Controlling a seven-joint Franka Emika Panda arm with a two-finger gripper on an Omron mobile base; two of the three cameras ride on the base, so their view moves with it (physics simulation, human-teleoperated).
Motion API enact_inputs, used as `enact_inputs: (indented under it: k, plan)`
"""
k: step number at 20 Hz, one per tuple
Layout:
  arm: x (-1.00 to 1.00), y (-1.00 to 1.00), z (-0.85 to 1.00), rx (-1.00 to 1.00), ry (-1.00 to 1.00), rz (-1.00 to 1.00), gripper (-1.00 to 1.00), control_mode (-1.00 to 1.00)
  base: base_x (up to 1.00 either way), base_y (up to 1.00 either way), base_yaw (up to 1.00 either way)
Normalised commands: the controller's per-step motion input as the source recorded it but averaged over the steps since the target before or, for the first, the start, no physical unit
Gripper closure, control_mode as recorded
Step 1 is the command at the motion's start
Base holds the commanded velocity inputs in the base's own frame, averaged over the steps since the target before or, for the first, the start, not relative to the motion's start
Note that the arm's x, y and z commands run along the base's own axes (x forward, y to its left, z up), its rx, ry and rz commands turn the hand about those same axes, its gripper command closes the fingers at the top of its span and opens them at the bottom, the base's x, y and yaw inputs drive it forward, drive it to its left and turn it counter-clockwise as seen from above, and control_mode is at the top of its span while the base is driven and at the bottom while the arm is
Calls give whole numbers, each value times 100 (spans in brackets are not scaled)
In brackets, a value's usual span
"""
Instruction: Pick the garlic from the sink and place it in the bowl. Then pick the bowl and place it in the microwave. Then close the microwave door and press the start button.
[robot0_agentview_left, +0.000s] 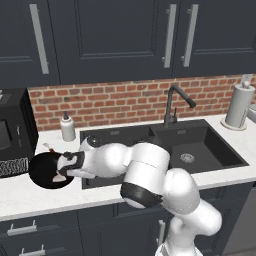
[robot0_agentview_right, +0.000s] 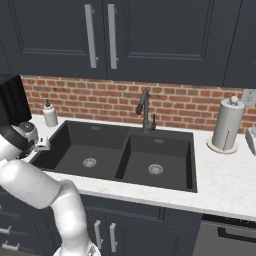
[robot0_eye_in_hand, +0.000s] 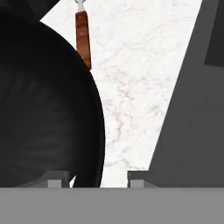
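- You're on the bowl (robot0_eye_in_hand: 43, 109) pickup. It sits on the counter (robot0_agentview_left: 50, 197) just left of the sink (robot0_agentview_left: 210, 145), near the front edge, with the microwave (robot0_agentview_left: 12, 135) close behind it at the left end.
- The gripper (robot0_eye_in_hand: 96, 177) straddles the bowl's right-hand rim: one tip inside, one outside. The jaws are partly spread, and a strip of bare marble shows between the outer tip and the rim, so nothing is pinched yet.
- Close squarely on the rim wall and go deep enough that the glossy edge can't slide out. A shallow bite on a bowl this wide will likely let it tip.
- Lift straight and level. I can't tell whether the garlic lies inside, so treat it as loaded.
- Mind the brown-handled utensil (robot0_eye_in_hand: 82, 39) lying just beyond the bowl, and the soap bottle (robot0_agentview_left: 67, 127) toward the back edge.
- Your arm is folded hard: elbow bulked over the counter's front edge, forearm reaching left and low across the sink's left front corner, hand tipped down at the rim.
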Motion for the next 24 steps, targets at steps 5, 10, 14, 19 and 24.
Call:
enact_inputs:
  k: [5, 10, 14, 19, 24]
  plan:
    - [0, 4, -2, 0, 0, 0, 100, -100, 0, 0, 0]
    - [-18, 0, 12, 0, 0, -4, 100, -100, 0, 0, 0]
    - [-39, 0, 46, 0, -2, -6, 100, -100, 0, 0, 0]
    - [-47, -10, 41, 0, 1, -13, 100, -100, 0, 0, 0]
    - [-32, -16, 24, 0, 14, -22, 100, -100, 0, 0, 0]
